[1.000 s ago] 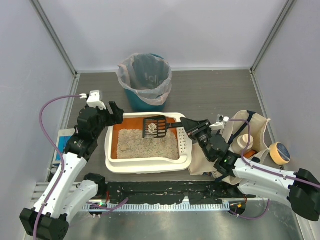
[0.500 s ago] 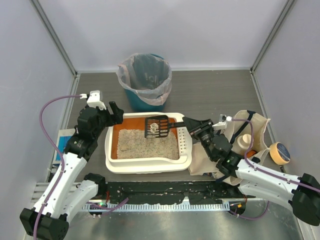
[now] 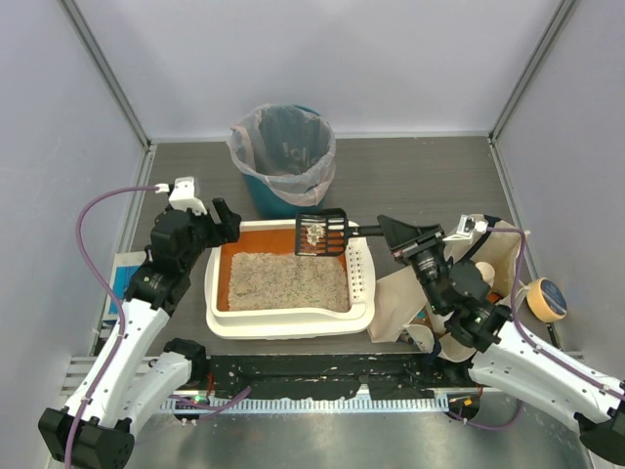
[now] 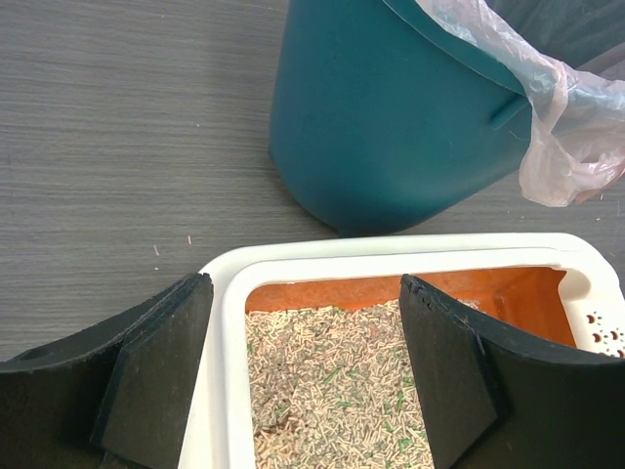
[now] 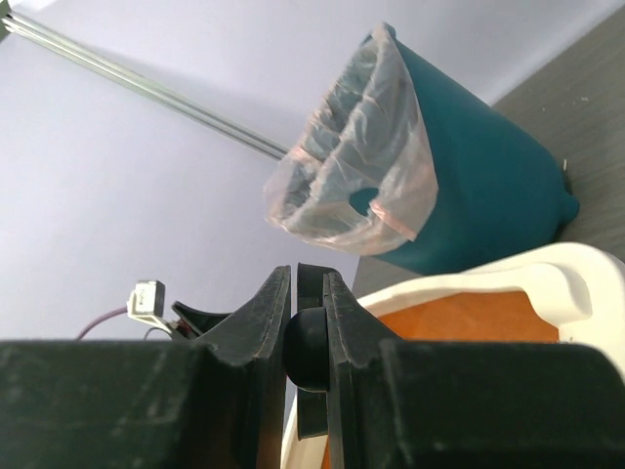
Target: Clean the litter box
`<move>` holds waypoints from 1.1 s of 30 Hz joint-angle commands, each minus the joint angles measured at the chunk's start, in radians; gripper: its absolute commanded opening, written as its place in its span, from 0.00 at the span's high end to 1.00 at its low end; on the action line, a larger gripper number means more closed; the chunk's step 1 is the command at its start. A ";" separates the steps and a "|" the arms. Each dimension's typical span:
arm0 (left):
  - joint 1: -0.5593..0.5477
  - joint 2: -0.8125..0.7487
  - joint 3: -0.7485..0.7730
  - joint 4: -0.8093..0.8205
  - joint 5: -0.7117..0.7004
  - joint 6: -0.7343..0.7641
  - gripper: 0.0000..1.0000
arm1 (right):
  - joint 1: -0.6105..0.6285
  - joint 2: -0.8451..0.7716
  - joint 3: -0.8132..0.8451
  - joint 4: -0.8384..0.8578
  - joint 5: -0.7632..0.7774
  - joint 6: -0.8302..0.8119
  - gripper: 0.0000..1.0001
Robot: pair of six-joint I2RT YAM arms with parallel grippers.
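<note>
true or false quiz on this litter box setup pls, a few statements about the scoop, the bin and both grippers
1. The right gripper is shut on the handle of the black slotted plastic scoop. True.
2. The scoop is empty. False: pale clumps lie in it.
3. The left gripper stands open. True.
4. The round teal plastic bin has no liner. False: a clear plastic liner is folded over its rim.
5. The scoop hangs over the bin's mouth. False: it is over the far edge of the cream-white rectangular litter box, short of the bin.
</note>
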 commanded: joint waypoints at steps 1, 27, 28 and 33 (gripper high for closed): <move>0.004 -0.014 0.043 0.021 -0.003 -0.007 0.19 | -0.007 -0.019 0.100 -0.107 -0.002 -0.012 0.99; 0.003 -0.002 0.052 0.004 0.000 -0.009 0.18 | -0.139 0.360 0.417 0.166 -0.353 -0.018 0.99; 0.003 -0.002 0.051 0.004 0.000 -0.009 0.18 | -0.169 0.372 0.425 0.181 -0.368 0.005 0.99; 0.003 0.005 0.052 0.002 0.000 -0.009 0.19 | -0.237 0.414 0.471 0.215 -0.451 0.042 0.99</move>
